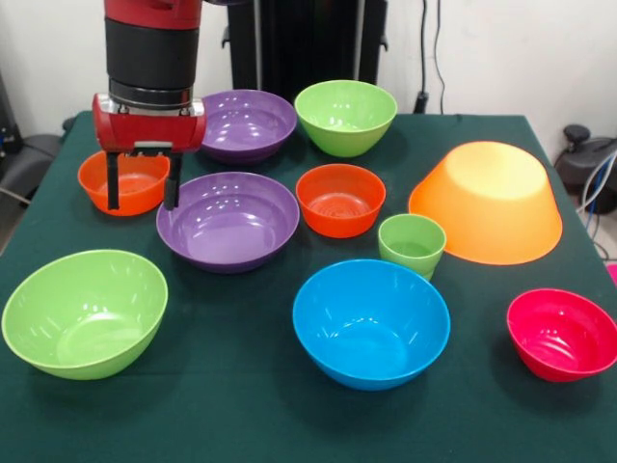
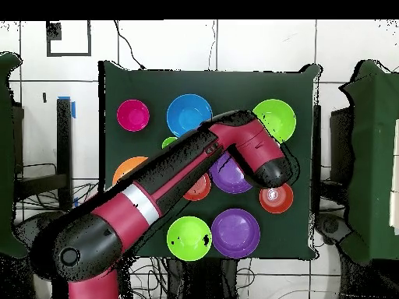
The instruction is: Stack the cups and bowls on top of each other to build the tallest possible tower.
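Note:
My gripper (image 1: 143,204) is open and empty, its two black fingers (image 1: 113,183) hanging in front of a small orange-red bowl (image 1: 135,183) at the left; that bowl also shows in the overhead view (image 2: 276,199). A second orange-red bowl (image 1: 340,199) sits mid-table. Next to it stands one light-green cup (image 1: 412,246), upright. Two purple bowls (image 1: 228,220) (image 1: 246,123), two light-green bowls (image 1: 85,311) (image 1: 345,116), a blue bowl (image 1: 371,321) and a pink-red bowl (image 1: 564,333) stand apart, mouths up. The big orange-yellow bowl (image 1: 487,203) lies mouth down. Nothing is stacked.
The dark green table (image 1: 241,415) carries everything. In the overhead view my arm (image 2: 156,195) covers the table's middle, hiding most of the cup and the orange-yellow bowl (image 2: 127,166), and part of the near purple bowl. Chairs and cables stand round the table.

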